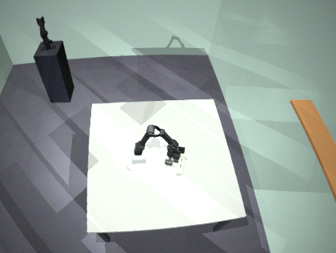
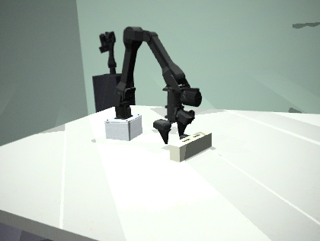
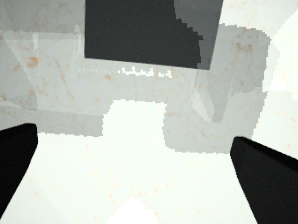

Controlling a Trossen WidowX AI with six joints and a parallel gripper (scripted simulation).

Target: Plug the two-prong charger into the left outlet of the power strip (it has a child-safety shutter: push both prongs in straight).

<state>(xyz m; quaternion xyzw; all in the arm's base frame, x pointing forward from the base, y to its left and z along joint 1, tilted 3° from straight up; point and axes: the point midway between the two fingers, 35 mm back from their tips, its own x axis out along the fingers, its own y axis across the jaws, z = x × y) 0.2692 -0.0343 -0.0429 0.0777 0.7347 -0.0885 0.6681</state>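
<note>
The dark block (image 3: 145,35), which looks like the charger's body, is at the top of the wrist view, beyond the fingertips; its prongs do not show. A small dark piece (image 2: 184,136) shows behind the strip in the exterior view, maybe the same block. The cream power strip (image 1: 180,172) (image 2: 198,146) lies on the table with dark slots on its top; it is out of the wrist view. My gripper (image 1: 173,160) (image 2: 174,139) (image 3: 137,140) points down, open and empty, with its fingers wide apart, low beside the strip on the arm base's side.
The arm's pale base block (image 1: 138,159) (image 2: 123,130) stands on the white table (image 1: 120,200) (image 2: 95,191), left of the strip. A second arm stands on a dark pedestal (image 1: 54,76) (image 2: 104,89) behind the table. An orange bar (image 1: 320,136) is far right. Shadows cross the tabletop.
</note>
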